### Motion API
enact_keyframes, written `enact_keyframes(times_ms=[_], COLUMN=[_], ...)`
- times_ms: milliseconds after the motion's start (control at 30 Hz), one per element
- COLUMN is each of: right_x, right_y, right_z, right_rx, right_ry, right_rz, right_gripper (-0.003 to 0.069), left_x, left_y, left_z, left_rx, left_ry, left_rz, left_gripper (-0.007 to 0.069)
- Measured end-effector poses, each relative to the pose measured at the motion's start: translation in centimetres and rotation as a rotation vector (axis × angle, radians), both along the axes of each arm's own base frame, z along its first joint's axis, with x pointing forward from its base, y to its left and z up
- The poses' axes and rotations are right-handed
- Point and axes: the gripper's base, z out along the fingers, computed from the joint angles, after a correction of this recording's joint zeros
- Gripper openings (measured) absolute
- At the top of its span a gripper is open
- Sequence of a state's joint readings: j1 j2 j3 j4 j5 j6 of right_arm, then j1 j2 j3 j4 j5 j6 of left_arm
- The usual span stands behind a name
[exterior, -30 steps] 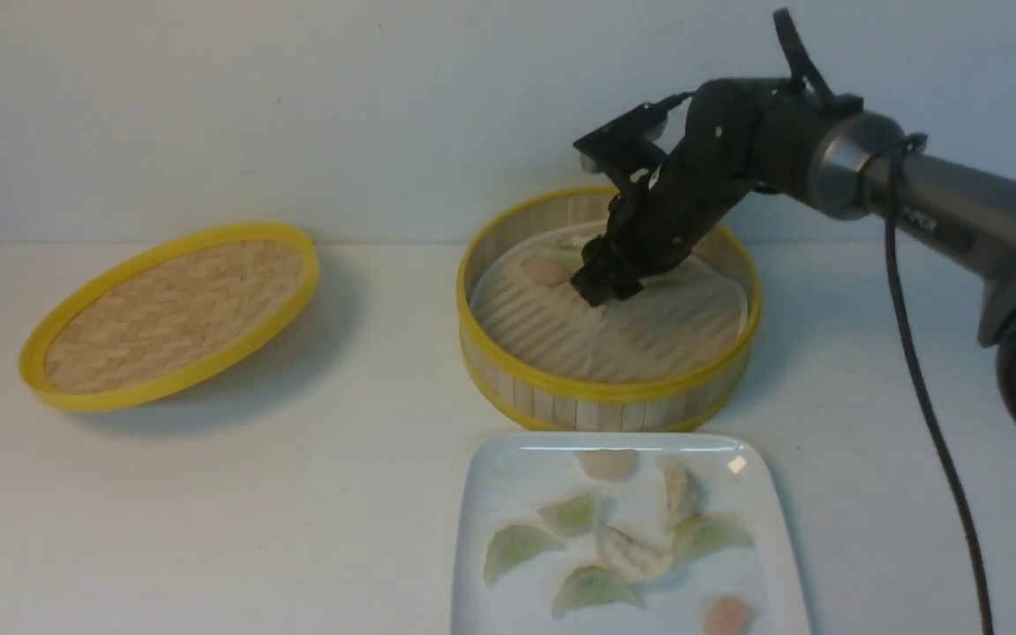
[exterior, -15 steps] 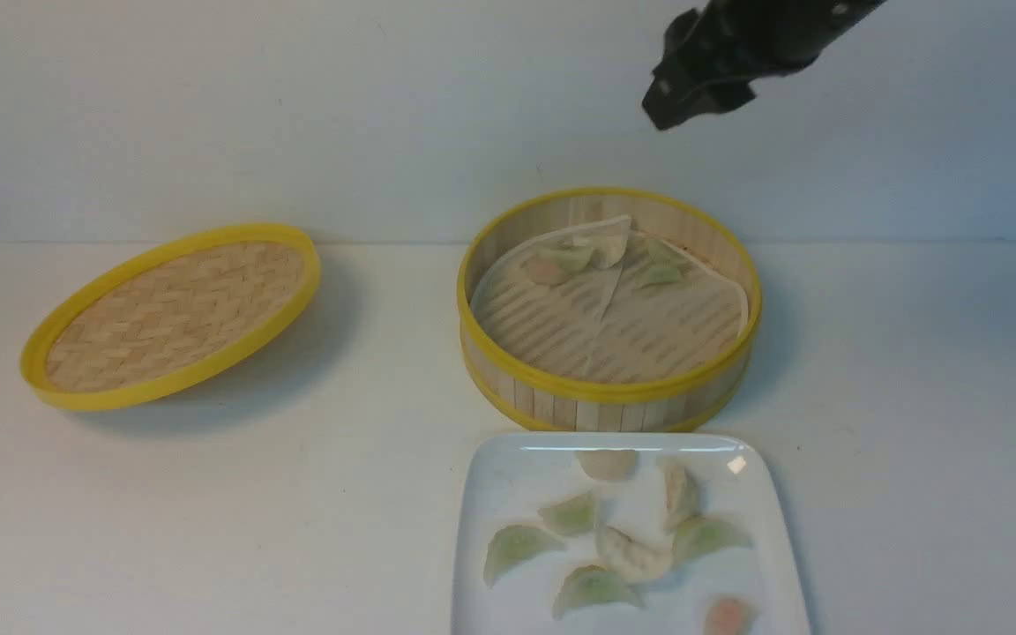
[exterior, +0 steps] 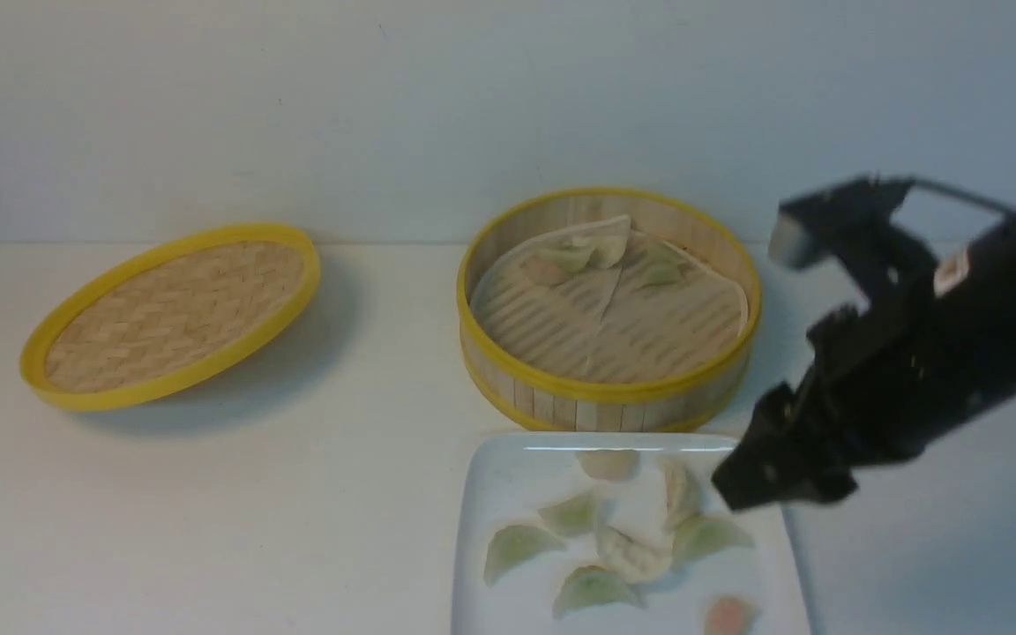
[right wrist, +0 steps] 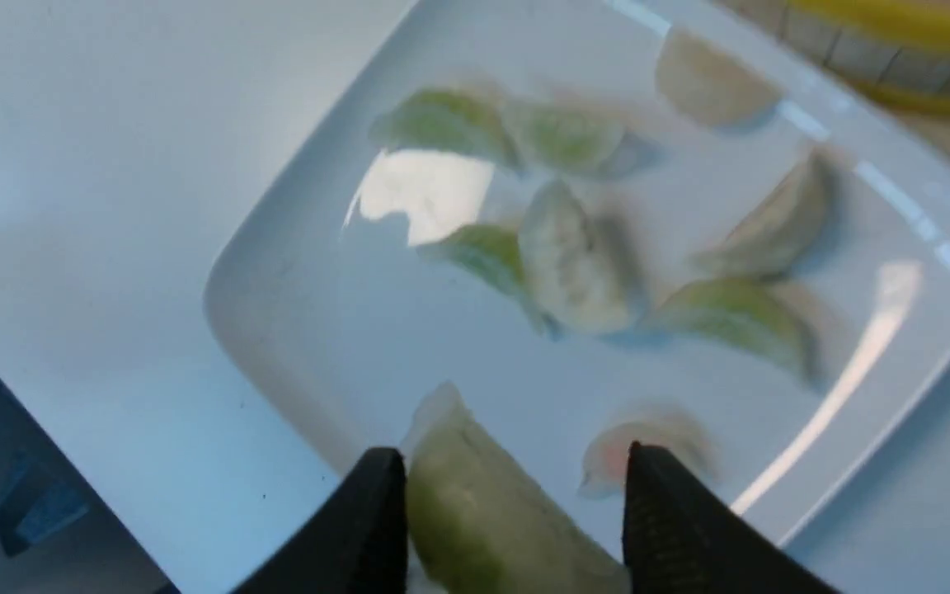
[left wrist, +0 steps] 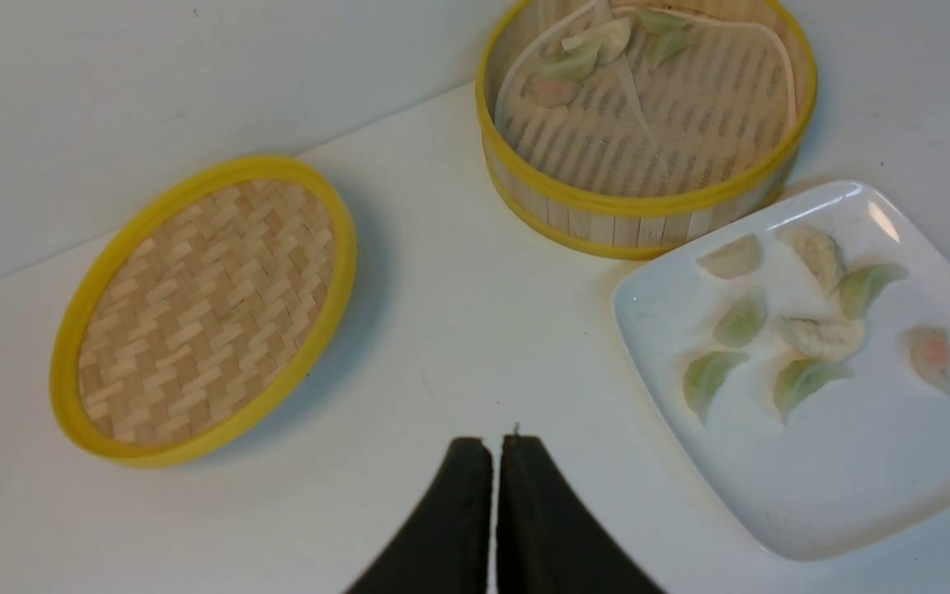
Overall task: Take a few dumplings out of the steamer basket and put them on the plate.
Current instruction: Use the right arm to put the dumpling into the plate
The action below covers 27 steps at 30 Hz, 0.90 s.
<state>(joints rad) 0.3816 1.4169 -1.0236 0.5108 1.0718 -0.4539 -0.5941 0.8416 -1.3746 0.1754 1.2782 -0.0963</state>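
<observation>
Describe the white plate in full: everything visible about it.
The plate is glossy white and ceramic-looking, square with rounded corners and a raised rim that catches bright reflections. It lies flat on the white table, close in front of the steamer basket; whether they touch is unclear. Eight dumplings lie scattered on it: four green, three pale, one pink. The right hand hovers over its right side, holding another green dumpling.

White table [exterior: 367,503] under woven lid [exterior: 173,313], steamer basket [exterior: 605,394], plate [exterior: 501,476].
</observation>
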Motion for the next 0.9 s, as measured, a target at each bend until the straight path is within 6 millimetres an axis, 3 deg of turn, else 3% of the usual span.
enact_keyframes(times_ms=[133, 267, 467, 700, 867, 900], right_x=[-1.1, -1.8, -1.5, -0.7, -0.6, -0.6], right_y=[0.2, 1.4, 3.7, 4.0, 4.0, 4.0], right_z=[-4.6, -7.4, -9.7, -11.2, -11.1, -11.2], right_rx=[0.022, 0.000, -0.031, -0.053, -0.053, -0.056], right_ry=[0.016, 0.016, -0.031, -0.047, -0.053, -0.053], right_rz=[0.011, 0.045, 0.055, 0.022, 0.021, 0.025], right_gripper=[0.0311, 0.0311, 0.0311, 0.0314, 0.0407, 0.0461], left_x=[0.0, 0.0, -0.1, -0.3, -0.4, -0.4], left_y=[0.0, 0.0, -0.2, -0.5, -0.6, -0.7], left_z=[0.0, 0.0, 0.0, -0.1, -0.1, -0.1], left_rx=[-0.001, -0.001, -0.022, -0.044, -0.057, -0.061], left_ry=[0.000, 0.001, 0.015, 0.030, 0.038, 0.041], left_rz=[-0.001, -0.001, -0.019, -0.038, -0.049, -0.053], left_gripper=[-0.0006, -0.0006, -0.0006, -0.0006, -0.0006, -0.0006])
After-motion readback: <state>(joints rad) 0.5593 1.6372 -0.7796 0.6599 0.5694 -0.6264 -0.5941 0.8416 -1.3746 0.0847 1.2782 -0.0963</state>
